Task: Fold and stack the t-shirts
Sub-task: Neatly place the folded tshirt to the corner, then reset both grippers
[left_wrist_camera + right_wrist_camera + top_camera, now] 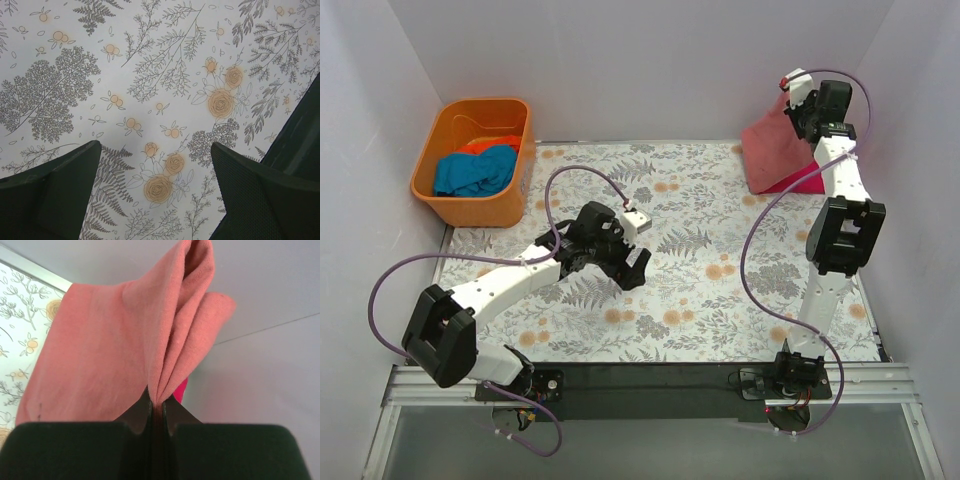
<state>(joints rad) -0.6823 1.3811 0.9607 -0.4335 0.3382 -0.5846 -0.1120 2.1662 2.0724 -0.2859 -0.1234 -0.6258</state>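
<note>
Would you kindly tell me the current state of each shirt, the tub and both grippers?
brick-red t-shirt: pinched at a fold, lifted, hanging.
magenta-pink t-shirt: lying beneath the red one, mostly covered.
teal-blue t-shirt: crumpled in the tub.
orange t-shirt: crumpled in the tub, behind the teal.
orange tub: upright, holding two shirts.
left gripper: fingers open, empty.
right gripper: fingers shut on the brick-red t-shirt.

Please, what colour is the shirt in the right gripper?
Brick-red; the shirt shows best in right wrist view.
</note>
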